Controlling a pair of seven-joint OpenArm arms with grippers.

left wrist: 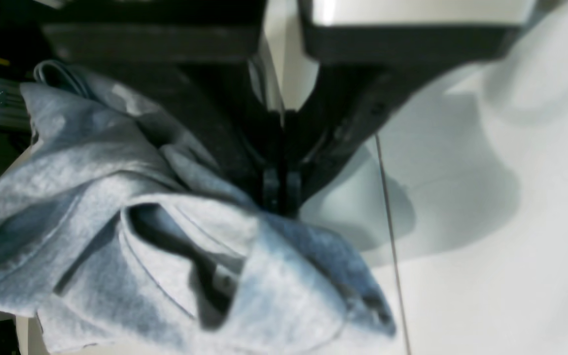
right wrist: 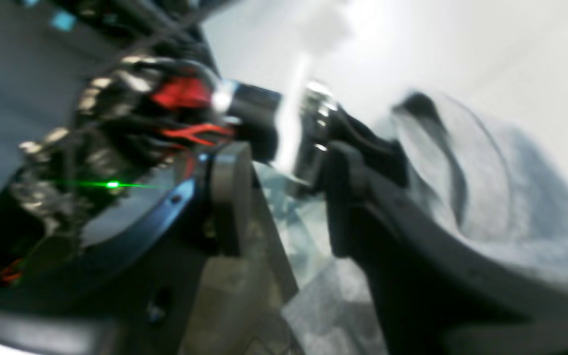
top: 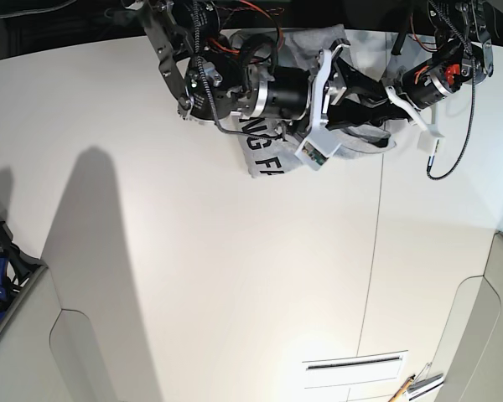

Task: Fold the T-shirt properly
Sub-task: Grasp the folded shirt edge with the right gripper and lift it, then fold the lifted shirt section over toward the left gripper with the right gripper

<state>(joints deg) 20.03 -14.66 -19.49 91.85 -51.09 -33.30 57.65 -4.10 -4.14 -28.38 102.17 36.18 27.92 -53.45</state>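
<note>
The T-shirt is located at the far edge of the white table, bunched beneath the two arms; this position is given by the base view alone. In that view part of the black block lettering is exposed on the lower left portion of the fabric, a detail that is not visible in either wrist view. The left gripper is shown most clearly in the left wrist view, where the two dark jaws are pressed together on a gathered fold of the grey cloth, and the garment is seen hanging in loose folds below and to the left of the jaw tips. A thin seam line in the table surface is also recorded there, running down to the right of the gripper. In the right wrist view, which is heavily blurred, the right gripper is presented with its jaws spread apart; grey fabric is seen between and beyond them, and whether the cloth is touched by either jaw cannot be told. The other arm's motor housing and red wiring are shown close behind in that view. In the base view both grippers are largely visible.
</note>
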